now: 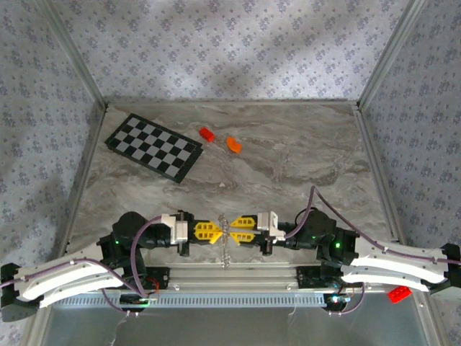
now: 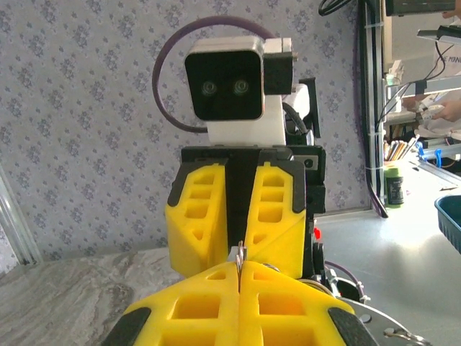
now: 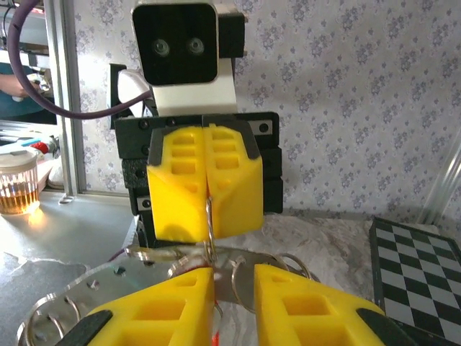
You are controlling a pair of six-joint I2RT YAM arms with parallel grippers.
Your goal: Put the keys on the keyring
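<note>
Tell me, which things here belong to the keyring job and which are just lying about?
Job: keyring, held between left gripper and right gripper.
Lying about: checkered board, red brick, orange block, second red brick by the right arm.

Pale grey-lilac floral-print walls close three sides, met at the corners by aluminium posts. The tabletop is grey and marbled. Soft light patches cross the back wall. Beyond the enclosure stands a cluttered bench
</note>
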